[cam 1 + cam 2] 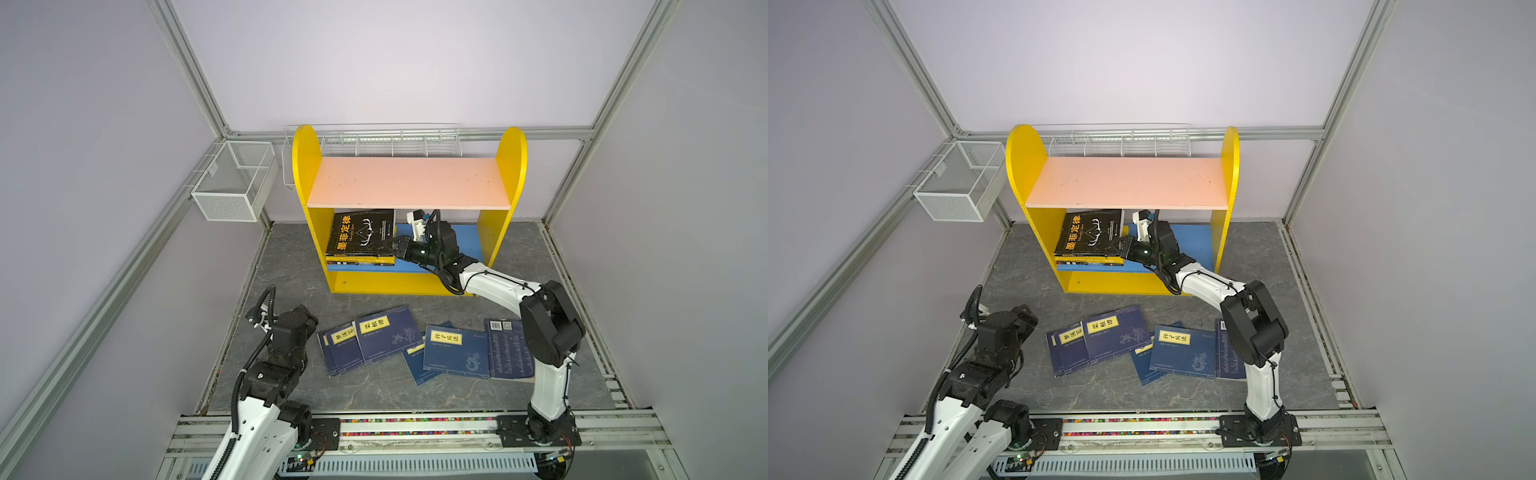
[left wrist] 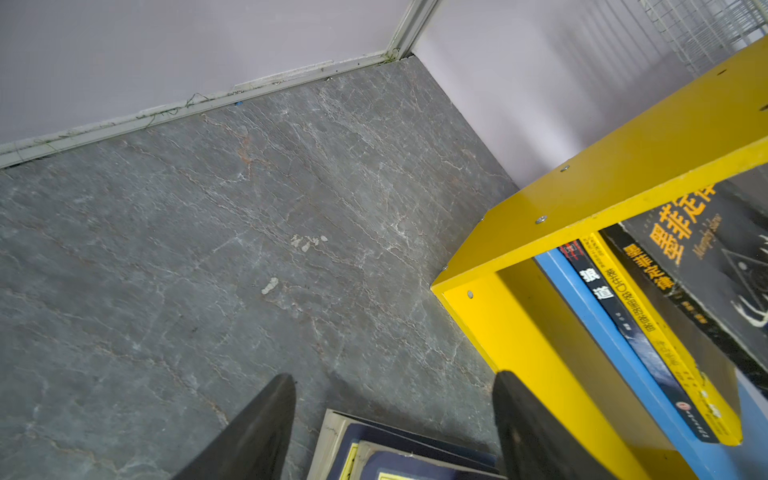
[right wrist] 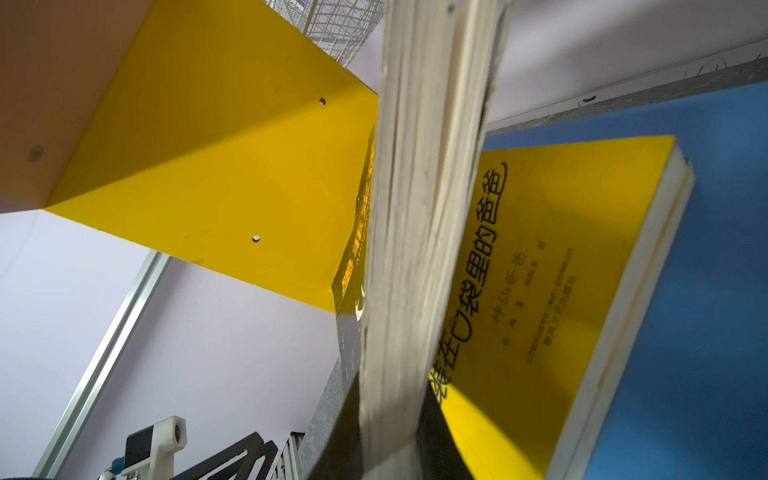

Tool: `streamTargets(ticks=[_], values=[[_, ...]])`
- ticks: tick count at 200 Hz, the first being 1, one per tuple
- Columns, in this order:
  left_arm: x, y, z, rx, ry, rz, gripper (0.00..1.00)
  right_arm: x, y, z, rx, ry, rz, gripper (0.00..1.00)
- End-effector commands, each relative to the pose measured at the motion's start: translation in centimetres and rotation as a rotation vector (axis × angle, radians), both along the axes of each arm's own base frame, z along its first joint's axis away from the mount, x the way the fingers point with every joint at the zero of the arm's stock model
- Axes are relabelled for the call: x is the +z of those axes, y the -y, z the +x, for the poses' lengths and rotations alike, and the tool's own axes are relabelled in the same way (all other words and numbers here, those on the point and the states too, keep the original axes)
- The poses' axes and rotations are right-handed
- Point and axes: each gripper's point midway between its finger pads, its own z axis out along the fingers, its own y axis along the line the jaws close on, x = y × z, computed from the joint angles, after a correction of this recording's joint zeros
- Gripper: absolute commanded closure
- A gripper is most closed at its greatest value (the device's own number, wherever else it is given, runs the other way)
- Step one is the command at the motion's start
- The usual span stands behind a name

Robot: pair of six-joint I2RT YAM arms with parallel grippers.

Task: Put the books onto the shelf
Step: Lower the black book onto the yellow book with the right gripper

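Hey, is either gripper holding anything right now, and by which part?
The right gripper pinches the black book by its page edge, near a corner. The left gripper is open, holding nothing.

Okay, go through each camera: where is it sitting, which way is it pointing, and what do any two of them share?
Both top views: overhead behind the robot, looking down at the shelf and navy books; left arm and right arm show.
Left wrist: faces the tabletop beside the shelf; open left end effector shows.
Right wrist: inside the lower bay, facing the black book's page edge; right end effector clamps it.
Shared: both wrist views show the yellow book.
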Motion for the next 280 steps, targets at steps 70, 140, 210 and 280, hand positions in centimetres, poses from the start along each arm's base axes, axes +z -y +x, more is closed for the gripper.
streamTargets(ticks=[70,140,210,280], values=[[-0.4,-1.0,-0.9,0.017,-0.039,0.054,0.24,1.6,-2.0,-0.4,0.083,0.011,0.052,0.89],[-0.5,-0.9,-0.8,0.015,-0.040,0.047,0.24,1.7,-1.7,-1.1,0.095,-0.002,0.054,0.89],[-0.4,-0.9,-0.8,0.014,-0.037,0.048,0.24,1.4,-1.4,-1.6,0.098,-0.014,0.063,0.90],[-0.5,-0.8,-0.8,0.012,-0.039,0.045,0.24,1.9,-1.3,-1.9,0.102,-0.008,0.075,0.92]])
